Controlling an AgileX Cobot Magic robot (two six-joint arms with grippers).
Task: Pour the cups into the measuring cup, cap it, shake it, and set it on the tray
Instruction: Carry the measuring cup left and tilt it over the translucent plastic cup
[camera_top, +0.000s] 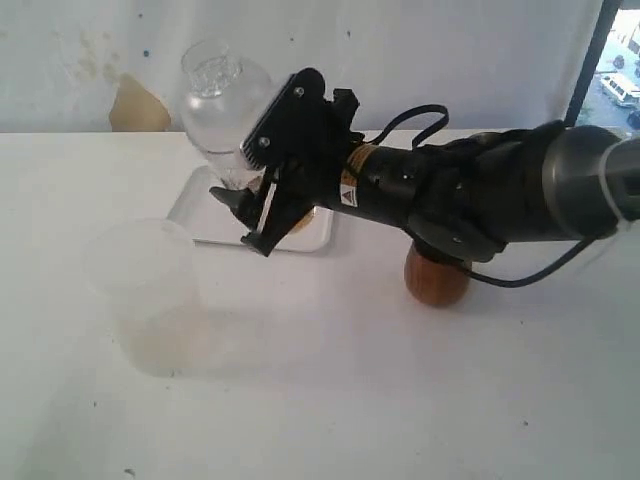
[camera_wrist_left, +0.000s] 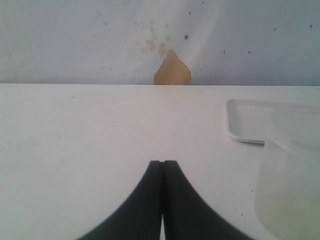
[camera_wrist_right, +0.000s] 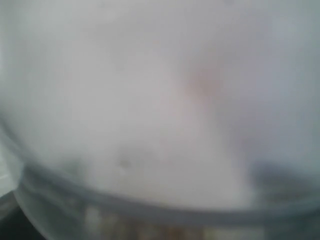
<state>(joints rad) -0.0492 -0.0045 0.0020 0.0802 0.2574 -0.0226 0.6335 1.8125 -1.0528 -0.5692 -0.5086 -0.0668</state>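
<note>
My right gripper (camera_top: 240, 215) reaches across to the white tray (camera_top: 195, 215) and is shut on the lower part of the clear measuring cup (camera_top: 225, 100), which stands slightly tilted over the tray. In the right wrist view the blurred measuring cup (camera_wrist_right: 160, 125) fills the picture and hides the fingers. The brown wooden cup (camera_top: 437, 281) stands on the table behind the right arm. No steel tumbler is in view. My left gripper (camera_wrist_left: 163, 163) is shut on nothing, low over bare table, with the tray (camera_wrist_left: 245, 125) ahead to one side.
A wide frosted plastic cup (camera_top: 150, 300) stands at the front left, close to the tray; it also shows in the left wrist view as the frosted cup (camera_wrist_left: 292, 175). A stained white wall (camera_top: 400, 50) closes the table's far edge.
</note>
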